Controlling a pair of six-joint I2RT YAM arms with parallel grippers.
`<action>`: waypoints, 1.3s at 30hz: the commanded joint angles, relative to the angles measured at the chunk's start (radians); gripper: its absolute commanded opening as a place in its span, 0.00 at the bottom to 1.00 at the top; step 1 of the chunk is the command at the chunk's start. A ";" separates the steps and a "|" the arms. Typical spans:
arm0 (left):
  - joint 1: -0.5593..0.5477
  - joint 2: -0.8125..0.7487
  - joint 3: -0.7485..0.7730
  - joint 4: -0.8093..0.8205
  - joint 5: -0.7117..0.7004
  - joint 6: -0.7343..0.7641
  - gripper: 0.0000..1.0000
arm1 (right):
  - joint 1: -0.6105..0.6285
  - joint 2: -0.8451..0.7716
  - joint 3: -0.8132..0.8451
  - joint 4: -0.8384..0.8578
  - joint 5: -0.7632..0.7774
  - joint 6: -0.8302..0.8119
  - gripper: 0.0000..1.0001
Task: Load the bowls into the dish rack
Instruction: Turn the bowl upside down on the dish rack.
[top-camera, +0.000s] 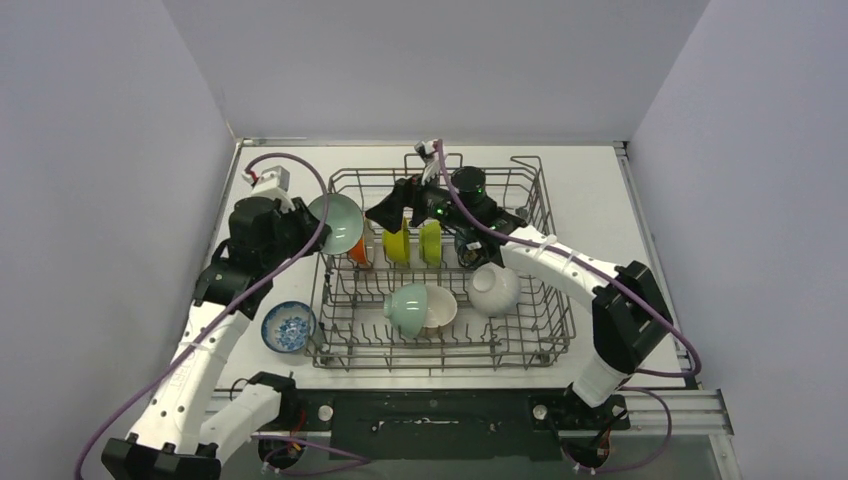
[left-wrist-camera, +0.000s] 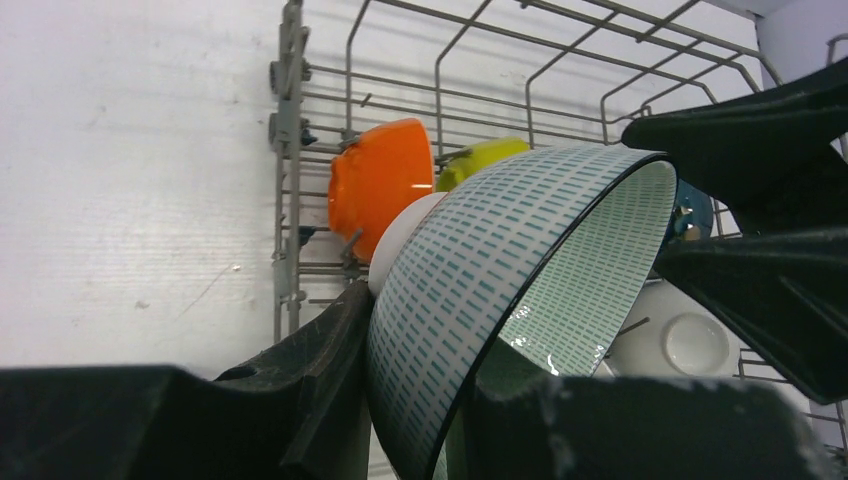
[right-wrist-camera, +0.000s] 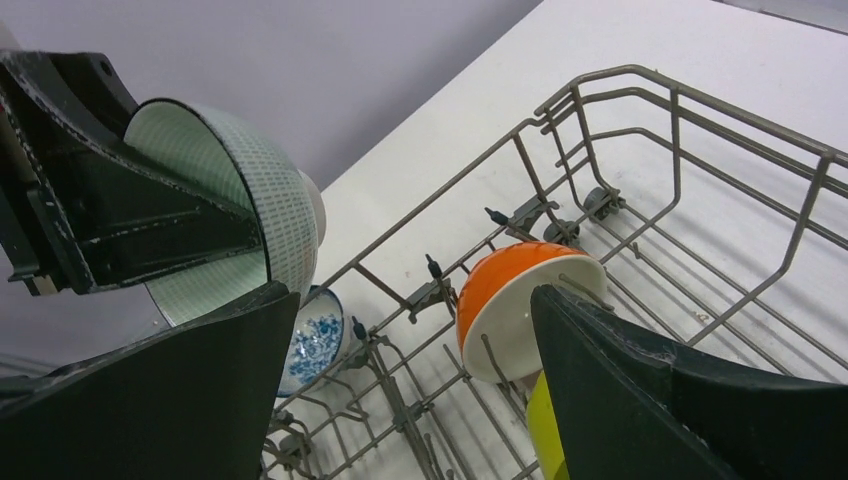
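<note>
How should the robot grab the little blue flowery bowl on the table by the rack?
Probably best to grip the blue flowery bowl by its rim, coming straight down from above, one finger inside and one outside. It sits upright on the table, mouth up, so the thin rim is open to pinch. Take the left part, since the dish rack stands close on its right.

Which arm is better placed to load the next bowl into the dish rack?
Left. The left gripper clamps the pale green bowl at the left edge of the dish rack, beside the orange bowl; the right gripper hangs open and empty over it.
</note>
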 joint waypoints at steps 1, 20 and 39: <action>-0.099 0.028 0.078 0.155 -0.097 0.006 0.00 | -0.039 -0.067 -0.012 0.100 -0.134 0.147 0.90; -0.304 0.155 0.112 0.274 -0.125 -0.025 0.00 | -0.046 -0.099 -0.012 -0.144 -0.072 0.001 0.65; -0.316 0.089 0.013 0.419 -0.010 -0.067 0.79 | -0.049 -0.222 -0.047 -0.296 0.284 -0.222 0.05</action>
